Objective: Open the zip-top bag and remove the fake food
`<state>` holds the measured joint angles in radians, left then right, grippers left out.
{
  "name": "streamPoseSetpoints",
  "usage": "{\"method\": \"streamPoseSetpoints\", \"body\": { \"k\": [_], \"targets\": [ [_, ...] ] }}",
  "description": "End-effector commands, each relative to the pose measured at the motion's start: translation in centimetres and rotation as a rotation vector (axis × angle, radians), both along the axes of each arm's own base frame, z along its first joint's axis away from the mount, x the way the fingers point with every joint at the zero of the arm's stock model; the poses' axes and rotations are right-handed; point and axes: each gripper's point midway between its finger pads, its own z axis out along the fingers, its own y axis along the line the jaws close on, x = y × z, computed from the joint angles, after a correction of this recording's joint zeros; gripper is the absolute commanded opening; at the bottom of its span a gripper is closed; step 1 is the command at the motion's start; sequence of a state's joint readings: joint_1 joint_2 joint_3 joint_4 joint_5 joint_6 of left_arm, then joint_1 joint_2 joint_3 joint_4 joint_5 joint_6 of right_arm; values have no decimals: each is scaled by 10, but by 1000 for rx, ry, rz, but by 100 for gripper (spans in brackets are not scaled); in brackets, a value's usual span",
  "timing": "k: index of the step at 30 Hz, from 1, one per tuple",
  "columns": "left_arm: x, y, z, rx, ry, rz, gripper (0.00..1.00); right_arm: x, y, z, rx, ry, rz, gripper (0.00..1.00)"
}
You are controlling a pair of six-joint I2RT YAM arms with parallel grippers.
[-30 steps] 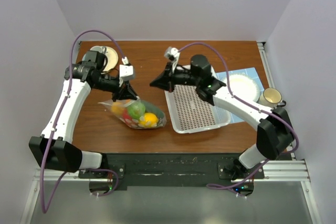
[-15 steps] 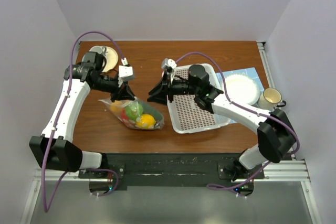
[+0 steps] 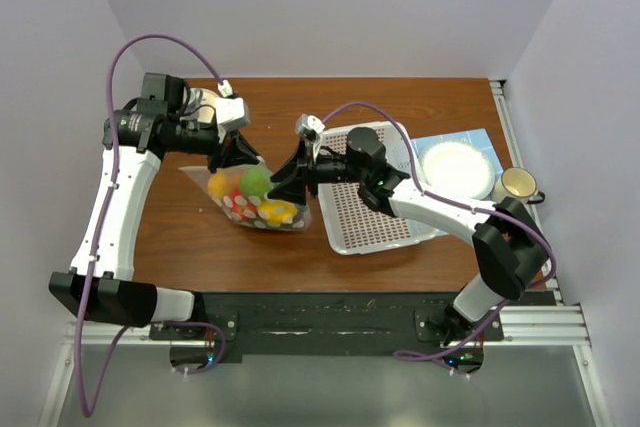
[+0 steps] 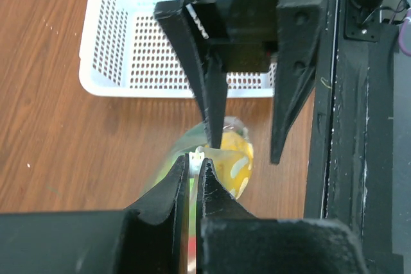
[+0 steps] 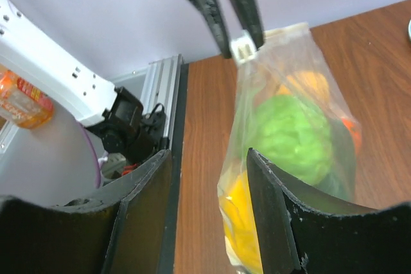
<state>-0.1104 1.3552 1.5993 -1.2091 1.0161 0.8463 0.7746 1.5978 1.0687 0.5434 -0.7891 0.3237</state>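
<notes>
The zip-top bag [image 3: 257, 202] hangs upright over the table, clear with pale dots. My left gripper [image 3: 238, 154] is shut on its top edge, pinching the white zipper strip [image 4: 194, 156]. Inside show the fake food: a green round piece [image 5: 292, 129], a yellow lemon [image 5: 241, 222] and an orange piece [image 5: 307, 85]. My right gripper [image 3: 285, 180] is open just to the right of the bag. In the right wrist view the bag's [image 5: 289, 145] side edge lies between my open fingers [image 5: 276, 203]; contact is unclear. The left gripper [image 5: 243, 43] shows there at the top.
A white perforated basket [image 3: 400, 232] stands right of the bag, under the right arm. Further right are a white plate [image 3: 455, 167] on a blue mat and a mug [image 3: 517, 185]. A round dish [image 3: 205, 105] sits at the back left behind the left arm.
The left gripper has lifted the bag a little higher. The right gripper has opened and moved left, up to the bag's side.
</notes>
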Motion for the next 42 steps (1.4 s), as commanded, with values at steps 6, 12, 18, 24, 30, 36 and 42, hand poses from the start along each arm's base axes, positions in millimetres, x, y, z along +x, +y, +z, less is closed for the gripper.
{"method": "streamPoseSetpoints", "body": {
  "k": [6, 12, 18, 24, 30, 36, 42],
  "targets": [
    [-9, -12, 12, -64, 9, -39, 0, 16, 12, 52, 122, -102, -47, 54],
    [-9, -14, 11, -62, 13, -42, 0, 23, 19, 46, 113, -102, -43, 54],
    [-9, -14, 10, -58, 14, -42, 0, 29, 26, 36, 88, -108, -29, 55],
    [-9, -14, 8, -57, 20, -42, 0, 28, 30, 35, 89, -96, -5, 42],
    [-8, -15, 7, -54, 22, -43, 0, 30, 27, 31, 68, -86, -29, 8],
    [-11, -14, 6, -46, 20, -38, 0, 32, 23, 34, 49, -92, -52, 0],
    [-11, -9, -2, -7, 1, -18, 0, 35, 8, 41, 41, -117, -100, 0]
  ]
}}
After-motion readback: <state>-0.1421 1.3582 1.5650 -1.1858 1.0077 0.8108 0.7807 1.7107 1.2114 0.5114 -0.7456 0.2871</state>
